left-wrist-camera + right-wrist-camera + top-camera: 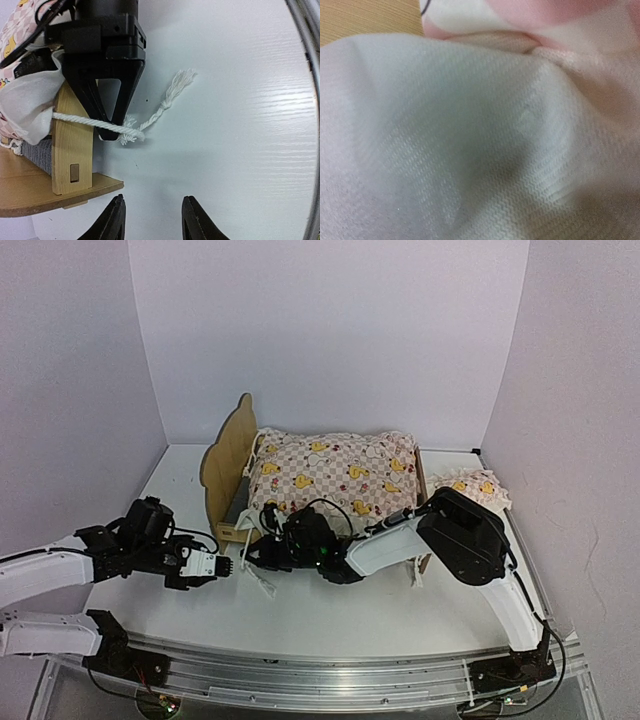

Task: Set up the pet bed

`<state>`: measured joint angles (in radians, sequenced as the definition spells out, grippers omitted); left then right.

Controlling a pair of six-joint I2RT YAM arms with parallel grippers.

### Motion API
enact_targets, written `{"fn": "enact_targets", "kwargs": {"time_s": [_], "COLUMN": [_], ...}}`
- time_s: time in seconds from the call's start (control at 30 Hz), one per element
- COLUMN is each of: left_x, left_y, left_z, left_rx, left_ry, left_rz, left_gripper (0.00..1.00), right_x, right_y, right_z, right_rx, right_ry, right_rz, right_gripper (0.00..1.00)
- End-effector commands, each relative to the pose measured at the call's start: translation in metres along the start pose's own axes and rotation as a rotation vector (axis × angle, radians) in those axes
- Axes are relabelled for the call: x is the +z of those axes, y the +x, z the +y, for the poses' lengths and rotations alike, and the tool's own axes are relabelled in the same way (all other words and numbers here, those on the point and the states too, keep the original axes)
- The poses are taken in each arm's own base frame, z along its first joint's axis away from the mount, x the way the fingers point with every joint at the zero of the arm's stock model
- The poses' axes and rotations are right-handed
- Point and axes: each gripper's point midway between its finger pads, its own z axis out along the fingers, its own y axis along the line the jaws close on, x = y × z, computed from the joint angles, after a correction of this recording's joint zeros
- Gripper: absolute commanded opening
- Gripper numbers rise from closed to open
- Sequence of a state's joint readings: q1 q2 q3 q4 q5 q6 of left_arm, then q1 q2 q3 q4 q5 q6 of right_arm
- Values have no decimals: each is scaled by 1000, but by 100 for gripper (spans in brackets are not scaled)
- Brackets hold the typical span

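No text, label, brand, number or sign can be read in any view. The quilt (335,472) just behind the right gripper (247,562) bears a print of yellow ducks on pink checks, with no letters to make out.
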<state>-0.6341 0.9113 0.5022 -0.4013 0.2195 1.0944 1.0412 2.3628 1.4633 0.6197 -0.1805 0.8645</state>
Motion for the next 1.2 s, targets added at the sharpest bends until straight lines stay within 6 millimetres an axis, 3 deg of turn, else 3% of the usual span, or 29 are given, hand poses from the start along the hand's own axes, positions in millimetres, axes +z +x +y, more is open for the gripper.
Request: {"fn": "enact_targets", "kwargs": {"time_s": [0.0,0.1,0.23,0.43,0.57,0.87,1.17], "left_x": [16,29,46,66,68,70,65], "left_y": [-17,-16,-15,-12,-18,-21,-20], "left_z": [55,55,46,60,55,49,30], "left_rx": [161,260,285,243,259,270,236], "left_ry": [-258,-334,-312,-295,-259,-217,-100], "left_rz": [-78,-112,-142,-128,-162,-186,-182], "left_gripper": [40,43,42,36,30,4,0], "right_x": [7,6,5,5,4,3,-1], "right_y": [13,13,10,9,6,5,2], "right_z": [-28,-26,-23,-20,-19,-19,-17], "right_rx": [71,72,69,68,68,73,74], "right_ry": [61,57,53,39,35,27,29], "right_rz": [43,40,31,27,21,17,5], "right_gripper": [0,0,0,0,0,0,0]}}
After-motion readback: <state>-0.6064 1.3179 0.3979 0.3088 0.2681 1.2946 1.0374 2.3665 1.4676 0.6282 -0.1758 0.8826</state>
